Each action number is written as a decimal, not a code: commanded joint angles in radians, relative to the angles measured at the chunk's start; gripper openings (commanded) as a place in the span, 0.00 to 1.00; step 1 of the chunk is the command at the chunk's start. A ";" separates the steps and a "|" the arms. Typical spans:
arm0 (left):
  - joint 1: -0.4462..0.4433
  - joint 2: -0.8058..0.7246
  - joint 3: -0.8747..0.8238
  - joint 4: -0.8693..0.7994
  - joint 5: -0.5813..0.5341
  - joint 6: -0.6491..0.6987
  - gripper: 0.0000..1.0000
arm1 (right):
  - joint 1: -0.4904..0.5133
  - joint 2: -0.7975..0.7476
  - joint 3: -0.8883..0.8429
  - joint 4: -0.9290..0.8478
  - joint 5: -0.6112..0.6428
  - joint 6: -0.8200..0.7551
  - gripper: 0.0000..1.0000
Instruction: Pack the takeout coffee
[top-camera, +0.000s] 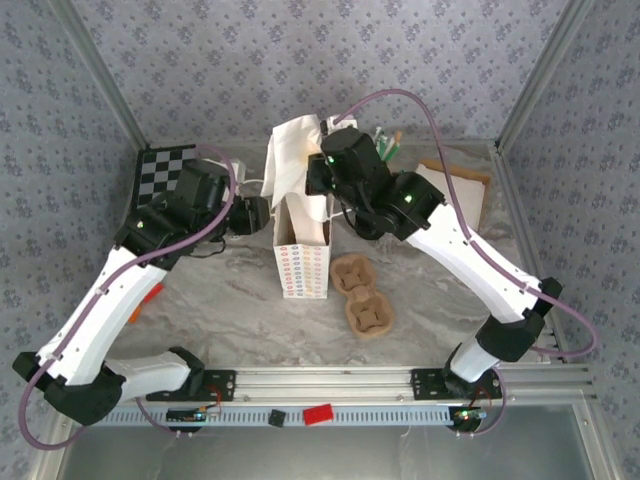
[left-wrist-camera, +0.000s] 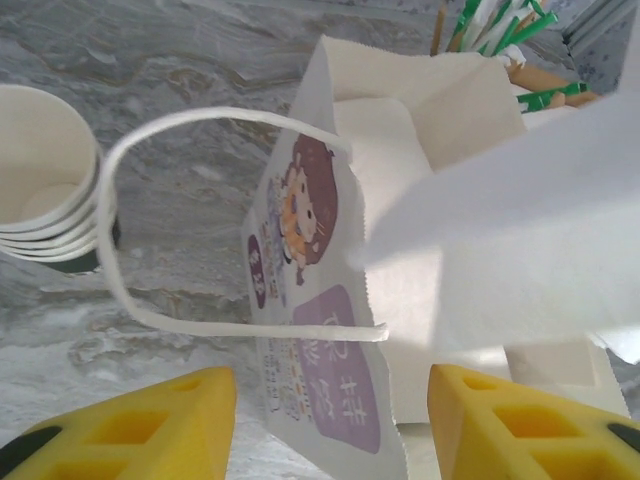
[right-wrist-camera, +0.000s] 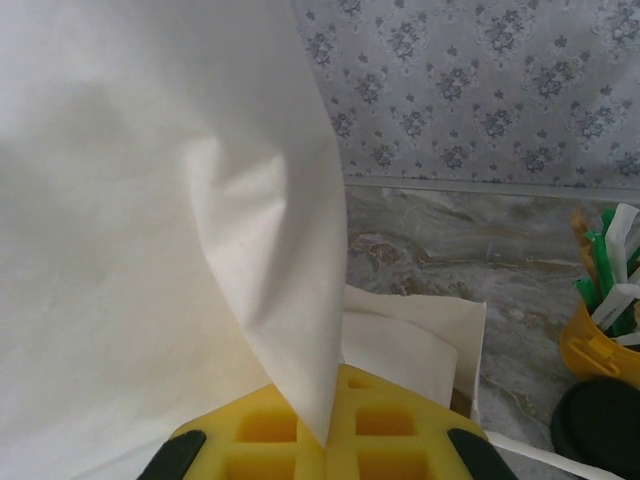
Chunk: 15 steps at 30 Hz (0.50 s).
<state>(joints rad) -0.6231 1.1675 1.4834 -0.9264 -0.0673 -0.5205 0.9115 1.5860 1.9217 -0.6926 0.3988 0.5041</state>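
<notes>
Takeout coffee (right-wrist-camera: 600, 432): round black lid low in the right wrist view, sitting on desk (right-wrist-camera: 440, 250) just beside yellow holder (right-wrist-camera: 598, 348) of green sticks; cup body can't be made out. Not bagged yet, by my read. Right claw (right-wrist-camera: 325, 425) pinched closed on white paper sheet (right-wrist-camera: 150, 200), held up over paper bag (top-camera: 302, 265), probably clearing its mouth. Left claw (left-wrist-camera: 330, 410) spread wide, empty, fingers just left of the bag, likely to steady it. Stack of cups (left-wrist-camera: 45, 190) nearby.

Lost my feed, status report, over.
Left hand open at paper bag. Right hand shut on white paper sheet. Black lid outside paper bag; sheet across its mouth.
</notes>
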 joint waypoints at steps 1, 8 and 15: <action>0.008 0.016 -0.023 0.055 0.052 -0.028 0.53 | 0.003 0.007 -0.026 0.074 0.065 0.085 0.00; 0.016 0.051 -0.055 0.060 0.062 -0.029 0.48 | 0.011 -0.001 -0.109 0.066 0.091 0.159 0.00; 0.022 0.062 -0.091 0.063 0.050 -0.030 0.41 | 0.030 -0.006 -0.129 -0.071 0.143 0.176 0.00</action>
<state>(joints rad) -0.6090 1.2301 1.4006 -0.8742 -0.0147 -0.5446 0.9337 1.5894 1.8004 -0.6865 0.4877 0.6479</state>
